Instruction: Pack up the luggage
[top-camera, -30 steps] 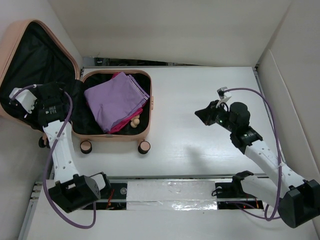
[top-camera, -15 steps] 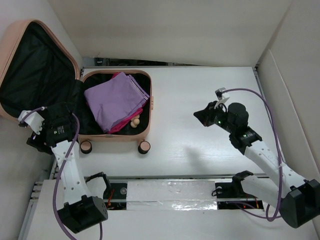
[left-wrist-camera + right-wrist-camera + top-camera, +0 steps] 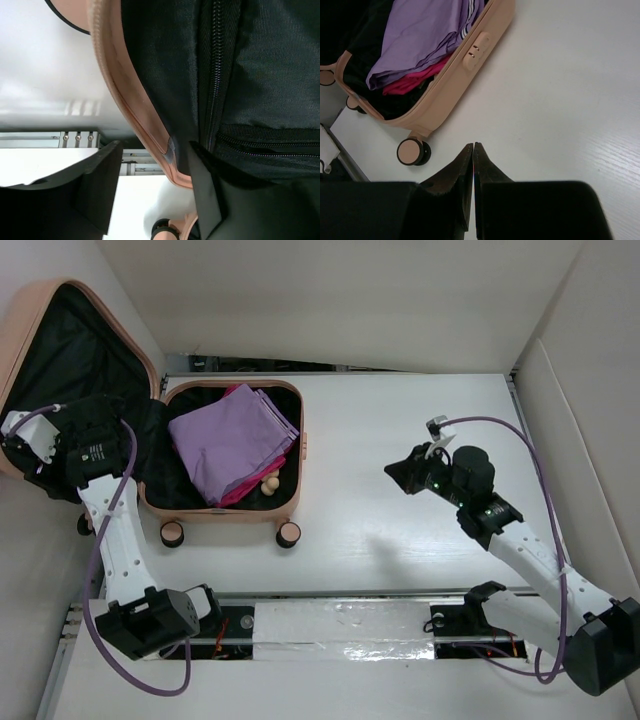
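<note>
Peach-pink luggage [image 3: 225,514] lies open at the table's left end. Its black-lined lid [image 3: 70,350] leans out past the edge, and purple clothes [image 3: 232,440] sit folded in the base. Your left gripper [image 3: 157,150] straddles the lid's rim with its fingers apart, not clamped. If you push now, the rim may well slip free, or the case may roll on its wheels [image 3: 289,534]. Your right gripper [image 3: 397,472], fingers together and empty, hangs over bare table well to the right of the luggage.

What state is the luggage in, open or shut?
Open: the luggage has its lid swung back left, black lining showing; folded purple cloth lies in the base half.
</note>
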Controlling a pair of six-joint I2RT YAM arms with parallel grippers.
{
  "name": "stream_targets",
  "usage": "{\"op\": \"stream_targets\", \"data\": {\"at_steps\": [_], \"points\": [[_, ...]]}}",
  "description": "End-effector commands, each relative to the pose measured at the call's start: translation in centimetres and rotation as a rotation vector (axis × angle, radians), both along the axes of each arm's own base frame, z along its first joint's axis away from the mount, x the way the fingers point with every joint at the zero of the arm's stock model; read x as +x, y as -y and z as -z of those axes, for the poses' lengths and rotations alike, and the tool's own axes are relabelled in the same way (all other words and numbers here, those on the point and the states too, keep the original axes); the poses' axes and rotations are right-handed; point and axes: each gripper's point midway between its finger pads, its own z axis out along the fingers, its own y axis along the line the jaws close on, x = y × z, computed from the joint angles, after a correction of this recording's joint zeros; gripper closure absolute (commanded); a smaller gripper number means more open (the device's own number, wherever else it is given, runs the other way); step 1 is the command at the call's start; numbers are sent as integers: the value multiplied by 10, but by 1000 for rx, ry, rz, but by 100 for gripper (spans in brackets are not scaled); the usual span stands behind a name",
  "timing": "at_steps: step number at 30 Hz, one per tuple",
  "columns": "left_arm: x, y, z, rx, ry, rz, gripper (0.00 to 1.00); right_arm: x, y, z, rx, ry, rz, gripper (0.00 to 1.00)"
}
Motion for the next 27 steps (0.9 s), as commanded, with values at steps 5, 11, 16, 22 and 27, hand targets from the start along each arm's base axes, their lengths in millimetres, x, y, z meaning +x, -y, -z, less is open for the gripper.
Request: {"op": "stream_targets", "data": {"at_steps": [5,11,16,22,27], "points": [[-1,-7,-8,36,-5,-39,71,13,5,-23,-8,69,62,91],[11,-11,-4,34,-34,-17,52,19,10,-15,-28,47,104,91],[23,-14,2,27,-48,22,48,22,14,-13,-38,43,134,91],[41,-18,1,13,-77,61,76,25,19,-13,-40,46,154,91],[41,-15,8,7,-61,87,100,25,19,-12,-39,40,156,91]]}}
